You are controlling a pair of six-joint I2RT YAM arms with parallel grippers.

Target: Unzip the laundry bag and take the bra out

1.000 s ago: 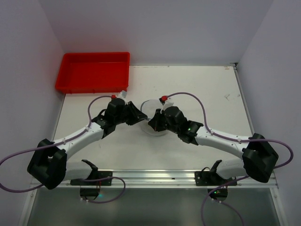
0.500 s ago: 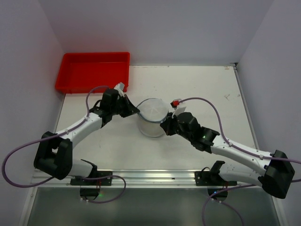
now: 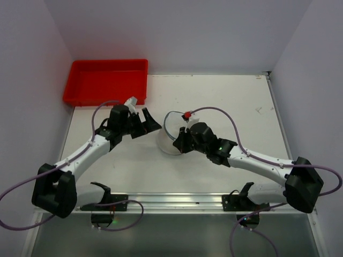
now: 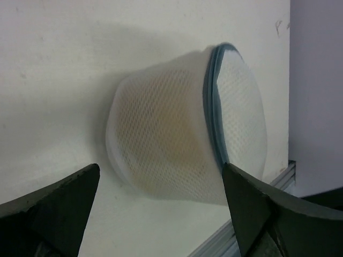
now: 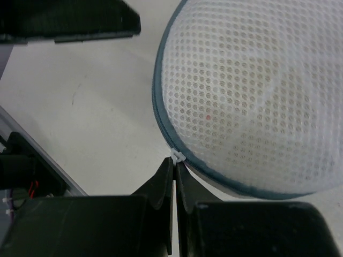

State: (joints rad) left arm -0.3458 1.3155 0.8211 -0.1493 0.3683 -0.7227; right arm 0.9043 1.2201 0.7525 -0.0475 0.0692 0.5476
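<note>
The laundry bag (image 3: 169, 135) is a white mesh pouch with a blue-grey zipper band, standing upright mid-table with its rim tilted. A tan shade shows through its mesh (image 4: 161, 134); whether that is the bra I cannot tell. My right gripper (image 3: 178, 143) is shut on the small white zipper pull (image 5: 177, 156) at the bag's rim (image 5: 161, 128). My left gripper (image 3: 151, 120) stands wide open just left of the bag, apart from it. In the left wrist view the bag (image 4: 177, 144) lies beyond the two dark fingertips (image 4: 80, 187).
A red plastic tray (image 3: 107, 80) sits at the far left corner, behind the left arm. Grey walls close in the table on the left, back and right. A metal rail (image 3: 177, 201) runs along the near edge.
The left gripper has opened, let go of the bag and drawn back to the left. The right gripper, still shut, has moved only a little, and the bag's rim is now tilted.
</note>
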